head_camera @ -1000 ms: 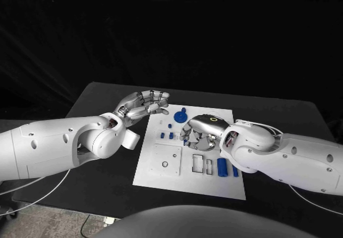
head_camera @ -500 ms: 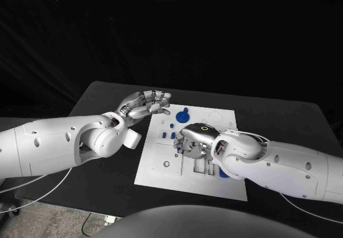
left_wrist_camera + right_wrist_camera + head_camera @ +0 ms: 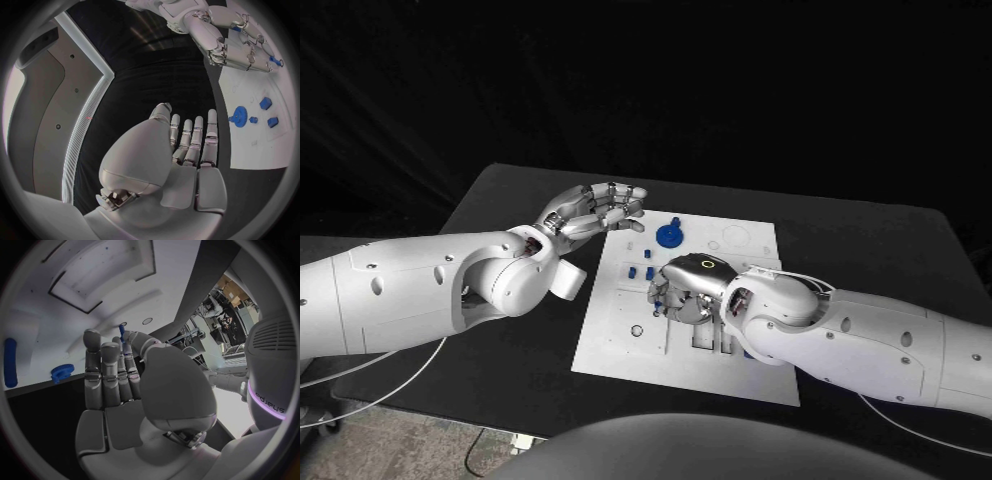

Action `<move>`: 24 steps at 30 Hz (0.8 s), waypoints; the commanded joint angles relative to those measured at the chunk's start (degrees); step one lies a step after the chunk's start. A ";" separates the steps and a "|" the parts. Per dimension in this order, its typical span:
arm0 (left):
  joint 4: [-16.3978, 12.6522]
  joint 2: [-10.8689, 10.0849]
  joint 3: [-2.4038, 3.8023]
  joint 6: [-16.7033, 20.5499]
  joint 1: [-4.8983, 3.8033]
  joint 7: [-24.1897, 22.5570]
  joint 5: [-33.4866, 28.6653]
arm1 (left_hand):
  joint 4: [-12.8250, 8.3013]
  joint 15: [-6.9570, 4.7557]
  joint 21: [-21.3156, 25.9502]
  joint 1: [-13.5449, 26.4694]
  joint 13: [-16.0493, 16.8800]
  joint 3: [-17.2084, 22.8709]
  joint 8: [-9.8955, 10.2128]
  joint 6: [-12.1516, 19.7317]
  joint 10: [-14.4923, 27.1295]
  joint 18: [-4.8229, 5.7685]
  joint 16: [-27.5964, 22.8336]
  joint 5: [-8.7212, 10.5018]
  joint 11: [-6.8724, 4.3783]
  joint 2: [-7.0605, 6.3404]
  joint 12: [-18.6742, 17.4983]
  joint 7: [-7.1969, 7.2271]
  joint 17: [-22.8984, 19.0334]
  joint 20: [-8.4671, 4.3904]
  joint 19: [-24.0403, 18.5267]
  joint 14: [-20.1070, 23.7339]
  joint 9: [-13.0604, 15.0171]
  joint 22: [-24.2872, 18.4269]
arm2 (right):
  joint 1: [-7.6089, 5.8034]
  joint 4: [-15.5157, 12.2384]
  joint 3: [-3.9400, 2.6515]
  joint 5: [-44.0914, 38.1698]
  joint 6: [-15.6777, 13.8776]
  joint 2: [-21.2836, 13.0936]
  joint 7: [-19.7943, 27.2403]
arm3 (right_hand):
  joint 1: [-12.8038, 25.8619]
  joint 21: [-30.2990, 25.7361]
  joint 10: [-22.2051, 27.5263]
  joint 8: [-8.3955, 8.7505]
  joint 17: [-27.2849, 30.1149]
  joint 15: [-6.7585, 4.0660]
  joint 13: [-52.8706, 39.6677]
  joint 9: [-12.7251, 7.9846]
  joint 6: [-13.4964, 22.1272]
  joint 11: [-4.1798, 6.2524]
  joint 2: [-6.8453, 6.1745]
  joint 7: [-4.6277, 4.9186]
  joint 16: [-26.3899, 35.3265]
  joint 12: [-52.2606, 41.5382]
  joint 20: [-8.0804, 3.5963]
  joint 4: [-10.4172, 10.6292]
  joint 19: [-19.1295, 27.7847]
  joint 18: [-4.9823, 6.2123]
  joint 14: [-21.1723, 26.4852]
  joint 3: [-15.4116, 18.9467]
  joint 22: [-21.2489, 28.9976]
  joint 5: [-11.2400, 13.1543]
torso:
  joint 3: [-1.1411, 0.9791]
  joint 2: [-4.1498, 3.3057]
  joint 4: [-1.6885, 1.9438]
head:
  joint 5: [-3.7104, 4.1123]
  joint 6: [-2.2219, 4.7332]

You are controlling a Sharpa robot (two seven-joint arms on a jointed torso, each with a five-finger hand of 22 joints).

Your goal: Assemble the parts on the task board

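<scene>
- The right hand (image 3: pixel 687 290) had moved from the board's right half toward its middle and now sat low over the white board (image 3: pixel 625 350), with a thin blue pin (image 3: pixel 122 332) pinched between thumb and finger.
- The left hand (image 3: pixel 594 212) stayed raised off the board's far left corner, fingers apart, holding nothing.
- The blue gear (image 3: pixel 669 237) lay unmoved near the far edge, the small blue blocks (image 3: pixel 640 272) just beside the right hand.
</scene>
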State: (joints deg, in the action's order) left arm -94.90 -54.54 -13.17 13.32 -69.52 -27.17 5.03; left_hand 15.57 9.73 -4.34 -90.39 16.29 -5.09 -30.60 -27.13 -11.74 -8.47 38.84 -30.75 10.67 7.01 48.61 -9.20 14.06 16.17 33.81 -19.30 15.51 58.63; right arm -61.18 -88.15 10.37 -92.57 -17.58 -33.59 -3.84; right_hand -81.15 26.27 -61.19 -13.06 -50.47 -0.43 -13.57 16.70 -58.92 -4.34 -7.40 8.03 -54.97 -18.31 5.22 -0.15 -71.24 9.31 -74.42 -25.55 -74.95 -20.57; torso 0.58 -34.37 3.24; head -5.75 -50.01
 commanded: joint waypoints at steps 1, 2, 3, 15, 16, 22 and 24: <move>0.04 0.10 0.01 -1.30 -0.01 -0.21 -0.08 | -0.02 0.29 0.32 -0.69 -0.12 0.37 -0.36 -0.45 -0.03 -1.17 0.28 -0.30 -0.16 0.03 0.23 -1.98 -0.11 -0.10 0.35 -0.10 -0.09 -0.01 | 0.41 0.38 0.08 -0.41 0.29 0.17 0.16 | -0.66 0.08 -0.59 0.34 0.04 0.02 -0.04 -0.08 -0.38 0.11 0.15 -0.14 -0.29 -0.23 0.00 -0.42 -0.27 0.30 -0.56 -0.04 -2.50 -0.22 | 0.00 -0.01 0.02 | -0.11 0.01; 0.05 0.08 0.01 -1.32 -0.01 -0.18 -0.08 | -0.02 0.29 0.32 -0.69 -0.12 0.37 -0.36 -0.45 -0.03 -1.17 0.28 -0.30 -0.16 0.03 0.23 -1.98 -0.11 -0.10 0.35 -0.10 -0.09 -0.01 | 0.45 0.38 0.08 -0.36 0.31 0.15 0.17 | -0.66 0.08 -0.59 0.34 0.04 0.02 -0.04 -0.08 -0.38 0.11 0.15 -0.14 -0.29 -0.23 0.00 -0.42 -0.27 0.30 -0.56 -0.04 -2.50 -0.22 | 0.00 -0.01 0.03 | -0.15 0.01; 0.05 0.07 0.01 -1.34 0.00 -0.15 -0.08 | -0.02 0.29 0.32 -0.69 -0.12 0.37 -0.36 -0.45 -0.03 -1.17 0.28 -0.30 -0.16 0.03 0.23 -1.98 -0.11 -0.10 0.35 -0.10 -0.09 -0.01 | 0.49 0.35 0.08 -0.29 0.33 0.11 0.18 | -0.66 0.08 -0.59 0.34 0.04 0.02 -0.04 -0.08 -0.38 0.11 0.15 -0.14 -0.29 -0.23 0.00 -0.42 -0.27 0.30 -0.56 -0.04 -2.50 -0.22 | 0.00 0.00 0.04 | -0.16 0.01; 0.40 0.24 -0.05 -1.70 0.04 0.32 -0.08 | -0.06 0.34 0.32 -0.90 -0.28 0.51 -0.41 -0.43 -0.01 -1.16 0.36 -0.55 -0.13 0.13 0.29 -2.01 -0.18 -0.11 0.34 -0.09 -0.23 0.01 | 0.71 -0.08 0.08 0.87 1.19 -0.25 0.05 | -0.65 0.04 -0.62 0.40 0.10 0.02 -0.04 -0.11 -0.42 0.11 0.20 -0.13 -0.26 -0.23 0.00 -0.41 -0.26 0.31 -0.55 -0.05 -2.48 -0.28 | 0.02 0.04 0.00 | -0.22 0.01; 0.41 0.25 -0.06 -1.76 0.04 0.37 -0.08 | -0.06 0.34 0.32 -0.90 -0.28 0.51 -0.41 -0.43 -0.01 -1.16 0.36 -0.55 -0.13 0.13 0.29 -2.01 -0.18 -0.11 0.34 -0.09 -0.23 0.01 | 0.72 -0.09 0.08 0.92 1.26 -0.26 0.02 | -0.65 0.04 -0.62 0.40 0.10 0.02 -0.04 -0.11 -0.42 0.11 0.20 -0.13 -0.26 -0.23 0.00 -0.41 -0.26 0.31 -0.55 -0.05 -2.48 -0.28 | 0.01 0.05 0.01 | -0.26 0.01; 0.43 0.21 -0.09 -1.94 0.06 0.65 -0.08 | -0.07 0.37 0.32 -0.96 -0.32 0.54 -0.43 -0.43 -0.01 -1.16 0.39 -0.61 -0.11 0.15 0.30 -2.02 -0.19 -0.11 0.34 -0.10 -0.27 0.02 | 0.84 -0.27 0.08 1.12 1.62 -0.36 -0.08 | -0.65 -0.08 -0.63 0.42 0.21 0.02 -0.04 -0.12 -0.43 0.11 0.21 -0.13 -0.17 -0.24 0.00 -0.41 -0.22 0.33 -0.51 -0.05 -2.46 -0.29 | 0.00 0.03 0.01 | -0.27 0.01; 0.45 0.18 -0.10 -1.98 0.07 0.77 -0.08 | -0.07 0.37 0.32 -0.96 -0.32 0.54 -0.43 -0.43 -0.01 -1.16 0.39 -0.61 -0.11 0.15 0.30 -2.02 -0.19 -0.11 0.34 -0.10 -0.27 0.02 | 0.92 -0.31 0.08 1.19 1.67 -0.37 -0.08 | -0.64 -0.07 -0.64 0.43 0.21 0.02 -0.04 -0.13 -0.43 0.11 0.22 -0.13 -0.17 -0.24 0.00 -0.40 -0.22 0.33 -0.51 -0.05 -2.46 -0.30 | 0.00 0.03 -0.02 | -0.33 0.01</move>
State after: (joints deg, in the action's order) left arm -94.44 -54.41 -13.28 12.74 -69.47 -26.37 5.02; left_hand 15.46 9.73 -4.34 -90.85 16.06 -4.86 -30.81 -27.13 -11.74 -8.47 38.83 -31.16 10.67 7.02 48.82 -9.20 13.96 16.17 33.81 -19.30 15.33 58.63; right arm -60.35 -88.38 10.44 -91.62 -17.26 -33.93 -3.72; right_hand -81.37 26.27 -61.50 -12.95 -50.32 -0.42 -13.56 16.53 -58.90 -4.04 -7.17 8.02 -54.97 -18.17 5.23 -0.14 -71.24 9.31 -74.41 -25.54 -74.93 -20.62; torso 0.58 -34.32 3.24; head -6.02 -50.01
